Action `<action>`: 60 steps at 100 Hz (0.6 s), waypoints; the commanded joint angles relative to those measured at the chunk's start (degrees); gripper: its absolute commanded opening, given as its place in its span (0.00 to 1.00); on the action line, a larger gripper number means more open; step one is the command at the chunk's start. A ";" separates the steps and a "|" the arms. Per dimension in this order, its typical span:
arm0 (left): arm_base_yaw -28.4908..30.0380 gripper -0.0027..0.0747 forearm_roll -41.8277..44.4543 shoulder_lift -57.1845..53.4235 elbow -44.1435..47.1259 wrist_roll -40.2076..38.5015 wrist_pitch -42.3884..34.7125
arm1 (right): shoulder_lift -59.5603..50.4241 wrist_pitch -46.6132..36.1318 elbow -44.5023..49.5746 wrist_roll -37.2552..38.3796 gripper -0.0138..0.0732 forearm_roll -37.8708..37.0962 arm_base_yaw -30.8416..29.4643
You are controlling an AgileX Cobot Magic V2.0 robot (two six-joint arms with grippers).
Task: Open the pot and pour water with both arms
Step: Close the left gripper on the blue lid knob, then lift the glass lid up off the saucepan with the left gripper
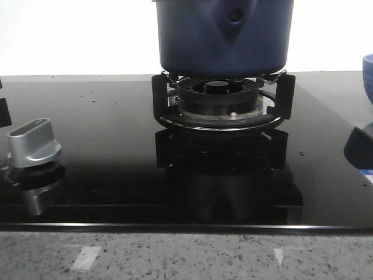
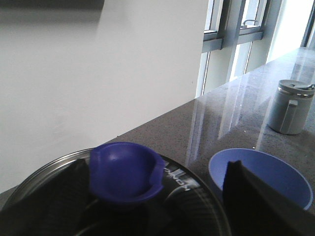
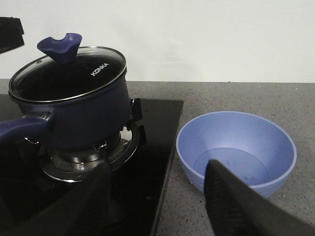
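The dark blue pot [image 1: 224, 35] stands on the burner of the stove; its wall with the teardrop mount and small hole faces the front view. In the right wrist view the pot [image 3: 74, 115] wears a glass lid [image 3: 69, 73] with a blue knob [image 3: 60, 46], and its handle [image 3: 19, 129] points to the left. My left gripper [image 2: 157, 196] is open just above the lid [image 2: 44, 172], its fingers [image 2: 253, 196] wide apart on either side of the knob [image 2: 125, 169], not touching it. My right gripper [image 3: 157, 196] is open and empty, low between the pot and the bowl.
A light blue bowl [image 3: 236, 150] with a little water sits on the grey counter right of the stove; it also shows in the front view [image 1: 368, 76] and the left wrist view [image 2: 263, 172]. A silver stove knob [image 1: 34, 143] is at the left. A grey jar [image 2: 290, 105] stands far along the counter.
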 commanded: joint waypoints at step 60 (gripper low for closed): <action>4.27 0.67 3.81 1.73 -1.68 -3.59 -10.79 | 1.24 -1.78 -1.71 -0.34 0.60 2.04 0.17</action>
